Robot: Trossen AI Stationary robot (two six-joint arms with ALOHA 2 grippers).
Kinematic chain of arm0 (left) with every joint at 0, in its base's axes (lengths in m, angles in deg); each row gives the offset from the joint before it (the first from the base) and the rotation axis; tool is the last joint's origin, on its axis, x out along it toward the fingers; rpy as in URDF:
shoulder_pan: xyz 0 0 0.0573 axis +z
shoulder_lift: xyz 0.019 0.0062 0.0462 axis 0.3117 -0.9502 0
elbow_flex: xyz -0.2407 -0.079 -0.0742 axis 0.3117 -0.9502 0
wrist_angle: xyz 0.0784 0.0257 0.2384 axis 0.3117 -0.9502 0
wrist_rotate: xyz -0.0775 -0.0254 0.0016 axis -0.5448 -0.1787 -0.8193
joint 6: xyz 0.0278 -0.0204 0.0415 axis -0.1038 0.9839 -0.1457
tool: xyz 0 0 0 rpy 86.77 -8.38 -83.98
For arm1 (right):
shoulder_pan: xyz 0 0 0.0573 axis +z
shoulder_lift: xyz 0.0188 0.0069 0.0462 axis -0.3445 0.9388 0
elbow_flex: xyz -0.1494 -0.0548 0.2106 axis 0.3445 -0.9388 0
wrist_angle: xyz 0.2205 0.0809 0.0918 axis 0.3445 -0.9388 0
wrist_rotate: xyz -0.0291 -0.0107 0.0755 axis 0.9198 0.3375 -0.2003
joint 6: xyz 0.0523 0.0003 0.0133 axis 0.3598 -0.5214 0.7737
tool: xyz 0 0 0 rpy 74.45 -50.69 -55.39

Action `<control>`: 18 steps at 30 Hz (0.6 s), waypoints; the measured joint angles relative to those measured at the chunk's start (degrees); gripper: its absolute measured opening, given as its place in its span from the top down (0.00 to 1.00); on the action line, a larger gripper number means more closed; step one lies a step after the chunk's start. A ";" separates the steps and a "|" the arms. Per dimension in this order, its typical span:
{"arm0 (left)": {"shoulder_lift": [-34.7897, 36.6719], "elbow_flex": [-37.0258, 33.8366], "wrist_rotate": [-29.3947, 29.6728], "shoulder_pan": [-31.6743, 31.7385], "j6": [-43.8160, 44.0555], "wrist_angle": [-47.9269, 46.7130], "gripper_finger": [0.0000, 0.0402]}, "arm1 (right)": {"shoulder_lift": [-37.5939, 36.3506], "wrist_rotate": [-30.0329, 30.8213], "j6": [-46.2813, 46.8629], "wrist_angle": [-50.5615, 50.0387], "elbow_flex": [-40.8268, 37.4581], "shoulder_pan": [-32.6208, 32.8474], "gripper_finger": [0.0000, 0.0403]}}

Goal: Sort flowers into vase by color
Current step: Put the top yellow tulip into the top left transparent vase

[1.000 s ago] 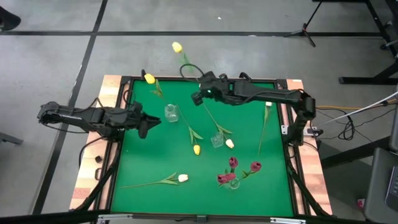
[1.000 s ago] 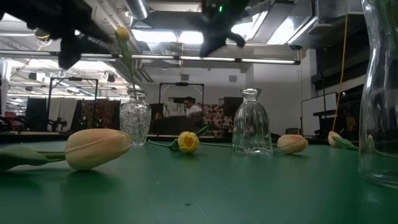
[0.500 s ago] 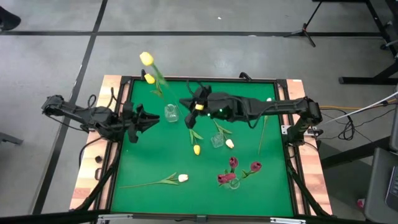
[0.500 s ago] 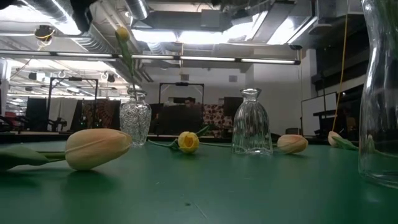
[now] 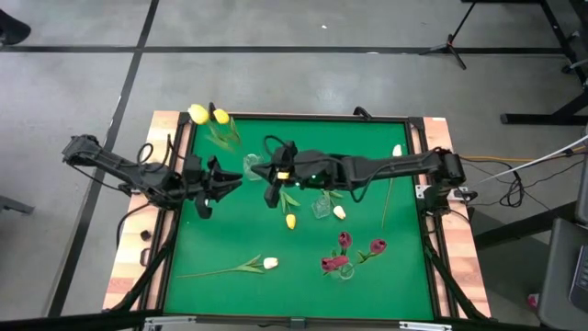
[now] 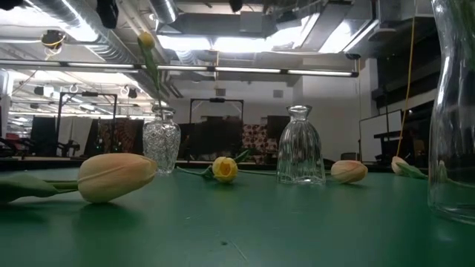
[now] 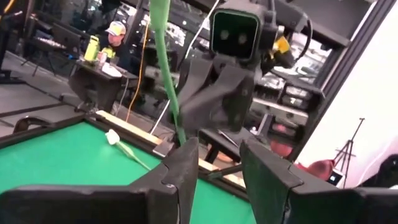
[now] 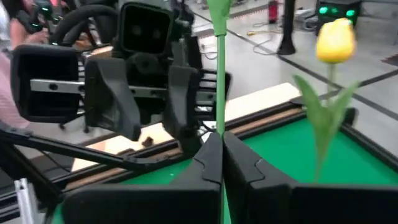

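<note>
My right gripper [image 5: 273,176] is shut on a yellow tulip's green stem [image 8: 218,68]; its head [image 5: 197,114] shows over the table's far left corner. My left gripper [image 5: 214,180] faces it from the left, open and holding nothing; the stem [image 7: 164,62] stands just beyond its fingers [image 7: 186,169]. A small glass vase [image 5: 251,166] between them holds another yellow tulip [image 5: 220,116] by its stem. A second vase [image 5: 321,207] stands at mid-table. A third [image 5: 344,269] holds dark red tulips. My right gripper pinches the tulip's stem [image 8: 219,127] between its two shut fingers [image 8: 210,155]. The fingers come nearly level from the table's right and lie across the stem. The stem rises upright above them, and the flower is lifted clear of the table.
Loose on the green mat lie a yellow tulip [image 5: 290,221], a cream one beside the middle vase [image 5: 339,212], another at the near left [image 5: 269,263] and one along the right side [image 5: 396,153]. Wooden rails [image 5: 170,124] edge the mat.
My right gripper has carried the yellow tulip toward the table's left and a little nearer, close to the left gripper. The tulip's head has swung from beyond the far edge to the far left corner. My left gripper has tipped up and turned to face it.
</note>
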 joint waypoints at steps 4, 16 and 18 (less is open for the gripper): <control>-0.62 0.00 0.20 0.00 -1.14 1.39 0.71 | 0.96 -1.52 0.07 1.09 -0.02 0.24 1.00; -0.62 0.00 1.38 0.11 -3.47 3.27 0.71 | 0.61 -2.19 -1.62 2.48 0.00 1.59 1.00; -0.62 0.00 1.36 0.19 -3.59 3.57 0.71 | 0.87 -2.24 -1.62 2.29 0.00 1.80 1.00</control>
